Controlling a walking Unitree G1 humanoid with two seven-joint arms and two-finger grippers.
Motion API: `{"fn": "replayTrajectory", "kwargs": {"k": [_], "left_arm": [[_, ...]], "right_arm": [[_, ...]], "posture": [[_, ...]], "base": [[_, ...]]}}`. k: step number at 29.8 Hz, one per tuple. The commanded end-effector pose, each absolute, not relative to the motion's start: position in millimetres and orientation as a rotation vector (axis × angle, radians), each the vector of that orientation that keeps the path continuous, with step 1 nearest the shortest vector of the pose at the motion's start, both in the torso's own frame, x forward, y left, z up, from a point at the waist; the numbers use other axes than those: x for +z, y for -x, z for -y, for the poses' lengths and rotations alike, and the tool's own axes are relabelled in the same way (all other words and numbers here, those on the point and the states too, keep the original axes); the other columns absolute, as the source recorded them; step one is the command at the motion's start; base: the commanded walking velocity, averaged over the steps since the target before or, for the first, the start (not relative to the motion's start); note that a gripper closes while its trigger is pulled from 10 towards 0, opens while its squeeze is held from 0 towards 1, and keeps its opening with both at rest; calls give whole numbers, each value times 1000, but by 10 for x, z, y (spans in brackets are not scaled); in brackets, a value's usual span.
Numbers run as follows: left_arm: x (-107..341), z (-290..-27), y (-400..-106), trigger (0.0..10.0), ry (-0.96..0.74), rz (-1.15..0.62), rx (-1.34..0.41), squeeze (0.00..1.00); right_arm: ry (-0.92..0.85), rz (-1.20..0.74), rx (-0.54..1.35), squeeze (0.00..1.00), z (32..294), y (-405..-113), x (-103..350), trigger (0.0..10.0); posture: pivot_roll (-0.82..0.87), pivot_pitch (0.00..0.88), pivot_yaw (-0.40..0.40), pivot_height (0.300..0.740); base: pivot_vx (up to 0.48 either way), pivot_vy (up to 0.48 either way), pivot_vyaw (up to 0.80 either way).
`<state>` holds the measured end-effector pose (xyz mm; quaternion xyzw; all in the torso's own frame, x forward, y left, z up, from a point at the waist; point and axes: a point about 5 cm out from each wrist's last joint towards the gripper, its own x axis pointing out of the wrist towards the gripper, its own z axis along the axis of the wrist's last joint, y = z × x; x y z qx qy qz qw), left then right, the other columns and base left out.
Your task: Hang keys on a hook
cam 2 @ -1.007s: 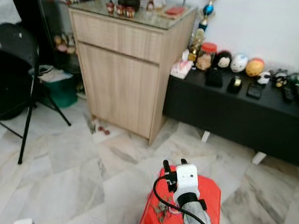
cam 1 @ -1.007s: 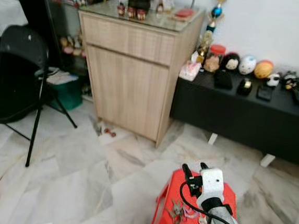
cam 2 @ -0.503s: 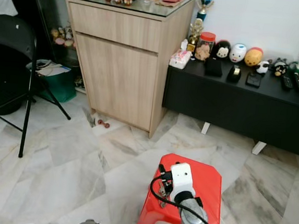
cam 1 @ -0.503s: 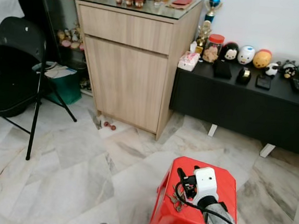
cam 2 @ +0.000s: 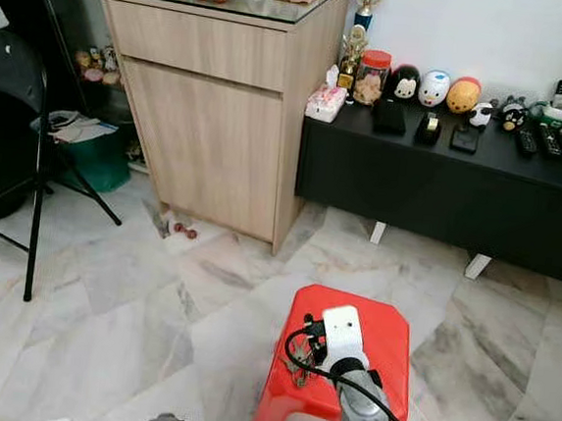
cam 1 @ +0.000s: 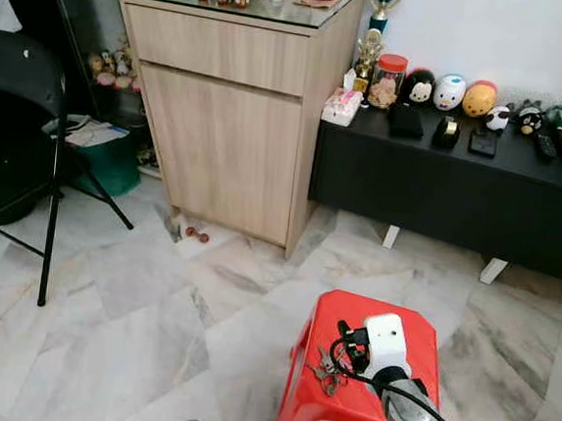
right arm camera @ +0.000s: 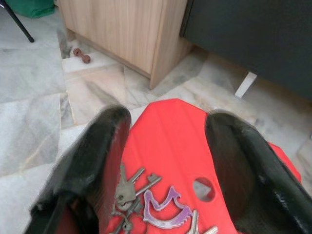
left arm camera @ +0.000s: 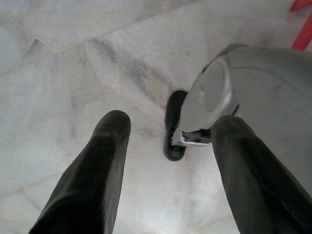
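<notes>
- One bunch of keys point(right arm camera: 131, 192) lies flat on the red stool point(right arm camera: 170, 131), just below your right end effector point(right arm camera: 165, 146), between its two spread black fingers point(right arm camera: 92, 161).
- Expect a light, loose, jangly cluster of thin hard metal that slides on smooth plastic.
- Take hold at the ring or the purple fob point(right arm camera: 165, 207); single blades will likely pivot.
- Left end effector point(left arm camera: 165, 161) hangs idle, fingers apart, over marble floor point(left arm camera: 58, 58).
</notes>
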<state>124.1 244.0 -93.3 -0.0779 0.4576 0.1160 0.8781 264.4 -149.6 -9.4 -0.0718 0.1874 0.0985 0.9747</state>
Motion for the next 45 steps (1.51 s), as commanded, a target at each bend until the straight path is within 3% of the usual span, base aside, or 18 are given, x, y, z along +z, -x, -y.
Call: {"fn": "replayTrajectory", "kwargs": {"k": [1,31,45], "left_arm": [[-932,-2460,-1226,10000,150,-962,236,0],[-916,-2430,-1318,10000,154,-960,229,0],[-903,-2501,-1299,10000,155,-960,239,0]], "right_arm": [[141,-408,155,0,1566,-2626,-138,10000],[177,-420,205,0,1505,-2624,-169,10000],[128,-429,200,0,1493,-2589,-197,10000]], "posture": [[-6,0,-9,640],[-7,0,-7,640],[-7,0,-5,640]], "base": [[0,0,0],[0,0,0],[0,0,594]]}}
